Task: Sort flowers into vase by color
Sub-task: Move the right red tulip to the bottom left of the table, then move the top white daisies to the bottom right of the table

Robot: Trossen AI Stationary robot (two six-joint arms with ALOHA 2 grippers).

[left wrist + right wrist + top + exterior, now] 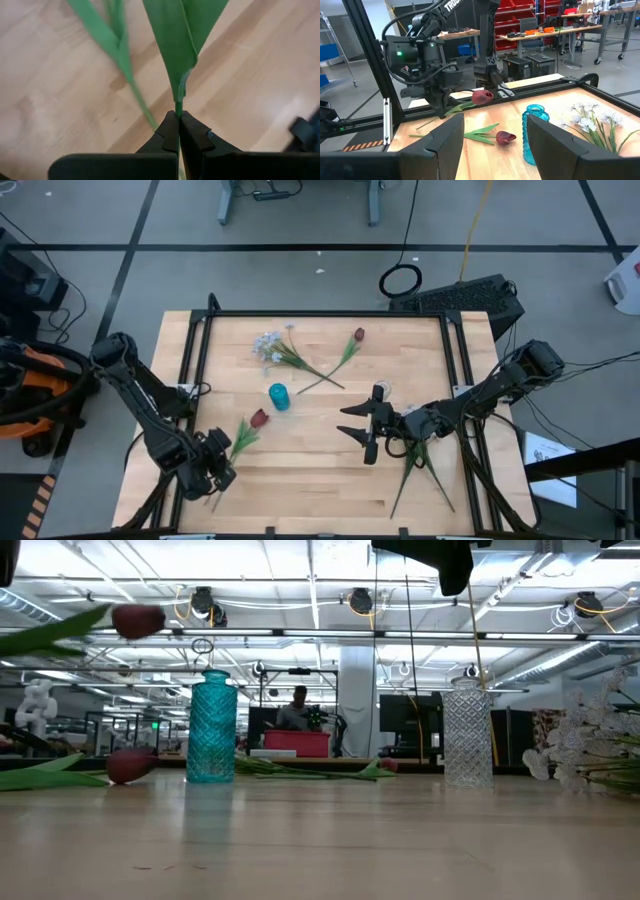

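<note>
Looking straight down, the left gripper (215, 470) sits near the table's (300, 490) front-left corner, clenched on the stem of a red tulip (259, 418); the right gripper (360, 425) waits mid-table, jaws apart and empty. A teal vase (279, 396) stands between them, a white spray (268, 345) behind it.

Low view — one red head (139, 620) hangs raised, another (130, 765) lies beside the teal vase.

Left wrist: fingers (167, 134) pinch the green stem (178, 95).

Right wrist: the pads (445, 142) stand wide — nothing between them.
</note>
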